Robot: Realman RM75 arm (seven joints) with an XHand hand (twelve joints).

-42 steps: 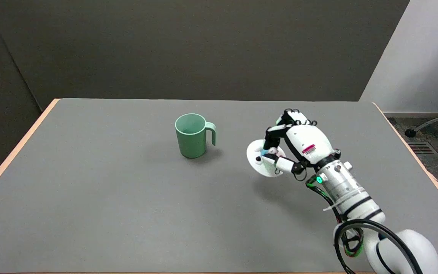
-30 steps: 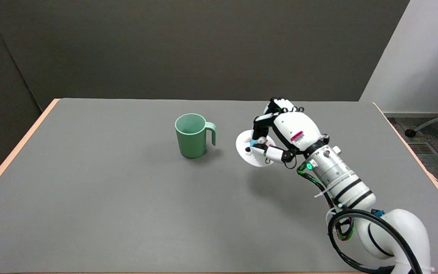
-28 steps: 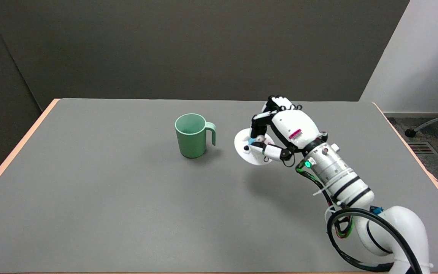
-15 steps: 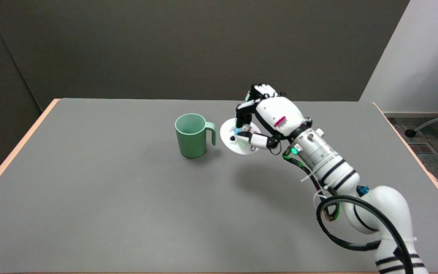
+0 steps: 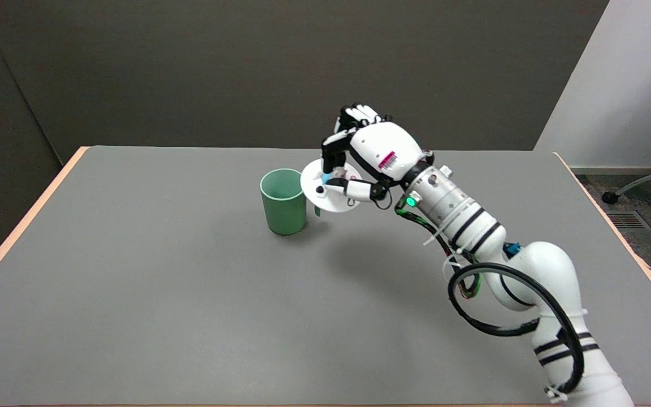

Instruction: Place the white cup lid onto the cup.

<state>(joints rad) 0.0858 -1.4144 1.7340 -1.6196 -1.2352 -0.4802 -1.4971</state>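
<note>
A grey worktop (image 5: 161,316) with a pale orange edge is carrying a single green cup (image 5: 283,202), which is standing upright and well apart from the worktop's edges. The cup's mouth is lying open, and nothing is showing inside it. The right hand (image 5: 368,155) is gripping the white lid (image 5: 331,193) by its small knob, thumb and fingers closing on it, and is holding the lid in the air, tilted. The lid is hanging just beside the cup's right rim, overlapping it slightly and hiding most of the handle. A dark wall is standing behind the worktop, and a hose (image 5: 642,182) is lying on the floor at the far right.
</note>
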